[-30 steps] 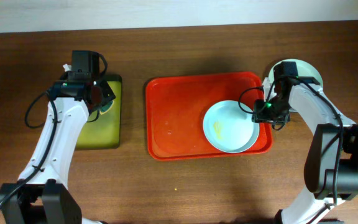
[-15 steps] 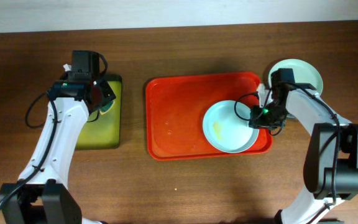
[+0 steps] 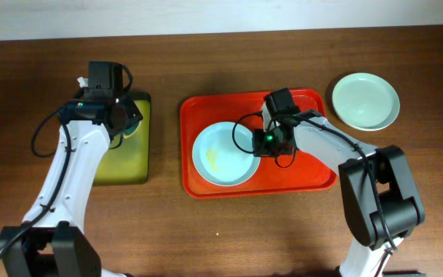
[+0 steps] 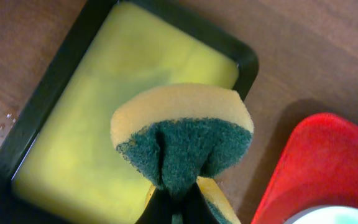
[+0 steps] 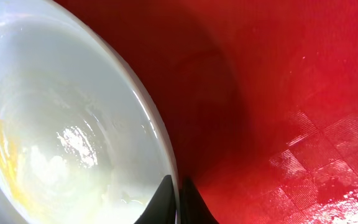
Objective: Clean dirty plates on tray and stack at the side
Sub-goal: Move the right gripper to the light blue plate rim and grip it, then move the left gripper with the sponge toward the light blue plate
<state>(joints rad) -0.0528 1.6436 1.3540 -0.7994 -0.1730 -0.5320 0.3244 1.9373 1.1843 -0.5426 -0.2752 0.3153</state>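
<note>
From overhead, the dirty plate (image 3: 223, 154) lies in the left half of the red tray (image 3: 314, 173) — pale, round, with a yellowish smear left of its middle. My right gripper (image 3: 260, 143) sits at its right rim. A mint plate (image 3: 365, 101) rests on the table (image 3: 283, 231) off the tray's upper right corner. My left gripper (image 3: 124, 123) hangs over the black-rimmed tray (image 3: 121, 169), with bare wood between it and the red tray.

Left wrist: my left jaws pinch a folded sponge (image 4: 182, 134), yellow back and green scouring face, above the black-rimmed tray's yellow inside.

Right wrist: my right jaws are pressed onto the dirty plate's rim at the bottom edge — wet sheen inside, smear at far left, wet tray floor open to the right
</note>
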